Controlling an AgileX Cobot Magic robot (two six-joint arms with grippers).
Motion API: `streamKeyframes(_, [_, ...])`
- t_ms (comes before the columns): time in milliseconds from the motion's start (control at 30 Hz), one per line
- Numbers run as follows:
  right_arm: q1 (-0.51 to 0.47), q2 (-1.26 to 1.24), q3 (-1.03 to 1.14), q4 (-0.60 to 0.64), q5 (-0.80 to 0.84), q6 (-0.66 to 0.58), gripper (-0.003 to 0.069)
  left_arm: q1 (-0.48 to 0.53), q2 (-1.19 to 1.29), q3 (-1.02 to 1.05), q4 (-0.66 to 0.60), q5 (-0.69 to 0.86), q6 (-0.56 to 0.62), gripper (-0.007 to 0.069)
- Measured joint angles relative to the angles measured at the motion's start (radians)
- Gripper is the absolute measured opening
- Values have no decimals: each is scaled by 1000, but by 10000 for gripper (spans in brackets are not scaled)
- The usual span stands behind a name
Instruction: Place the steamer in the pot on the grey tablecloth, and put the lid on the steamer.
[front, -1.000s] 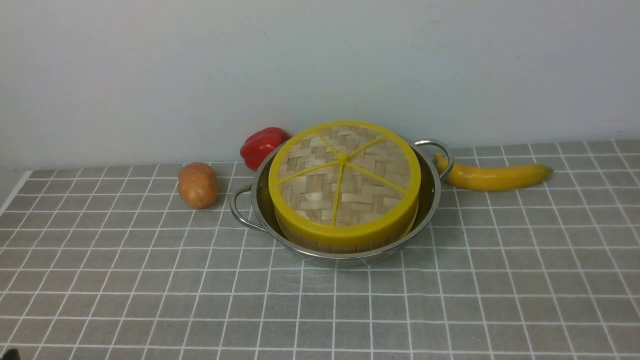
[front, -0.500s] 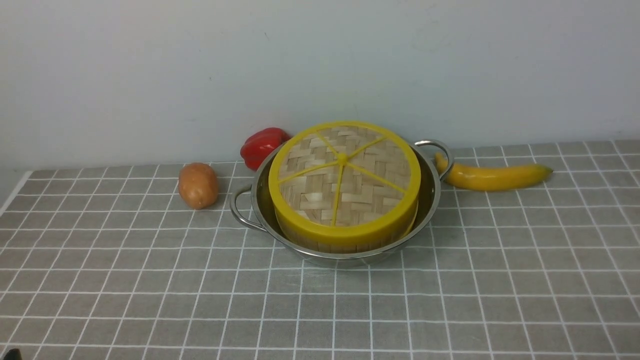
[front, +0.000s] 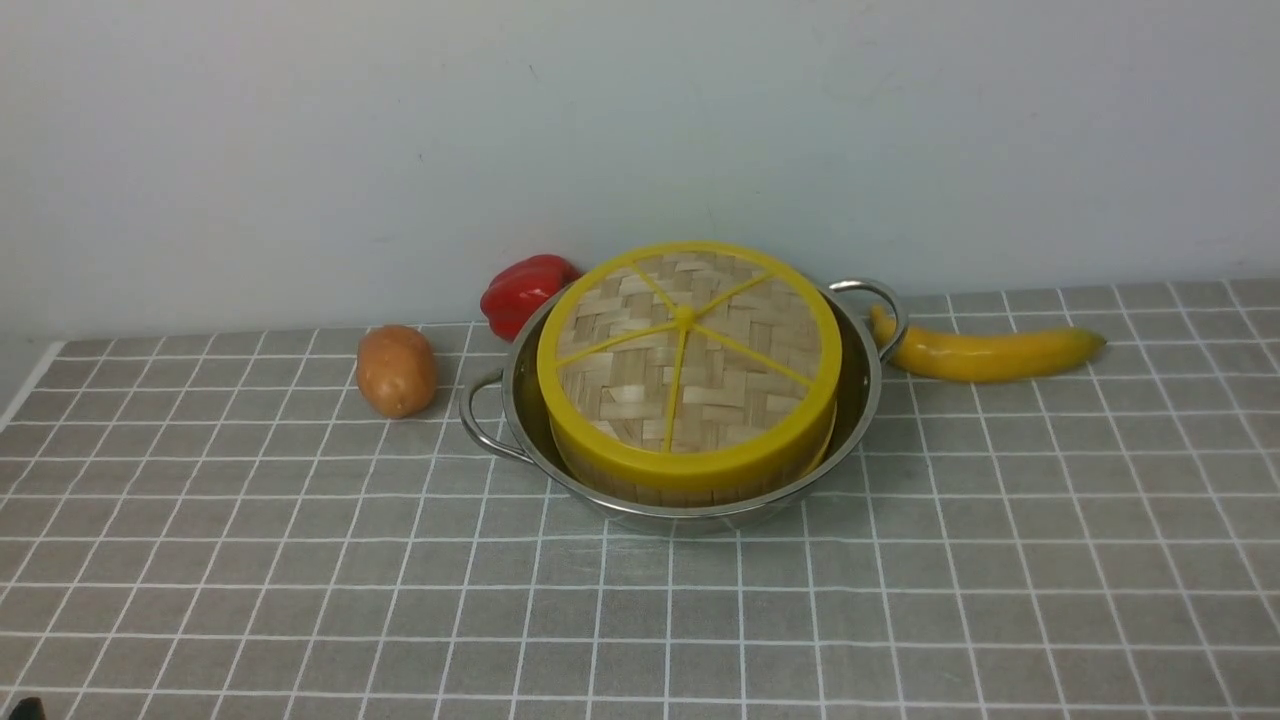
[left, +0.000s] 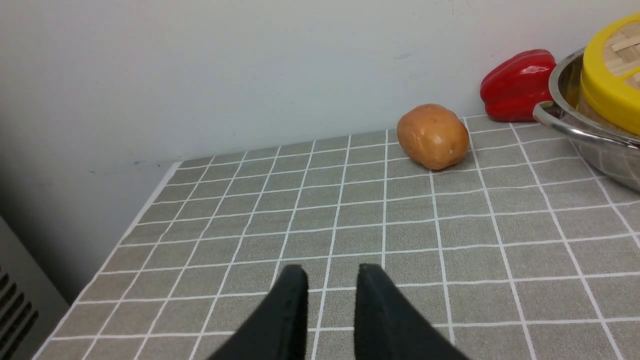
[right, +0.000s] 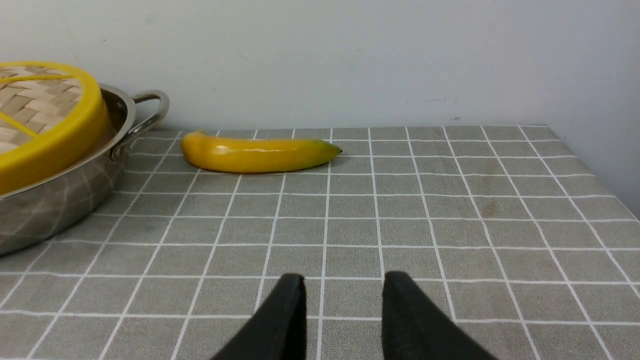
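You see the lid (front: 688, 360) capping the steamer (front: 690, 485) inside the pot (front: 865, 385); potato (front: 396, 370) at nine o'clock; left gripper (left: 331, 274) and right gripper (right: 343, 282) both parted, empty.

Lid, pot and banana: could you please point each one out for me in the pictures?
Lid (front: 688, 362), front view, on its woven top near the hub.
Pot (front: 868, 375), front view, on its right inner wall.
Banana (right: 255, 155), right wrist view, on its middle.
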Motion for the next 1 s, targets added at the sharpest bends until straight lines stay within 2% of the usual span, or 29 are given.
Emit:
streamKeyframes(267, [0,0,0,0,-2,0,240,-28,0,0,0,0,0,148])
streamKeyframes(1000, [0,0,0,0,-2,0,240,-29,0,0,0,0,0,148])
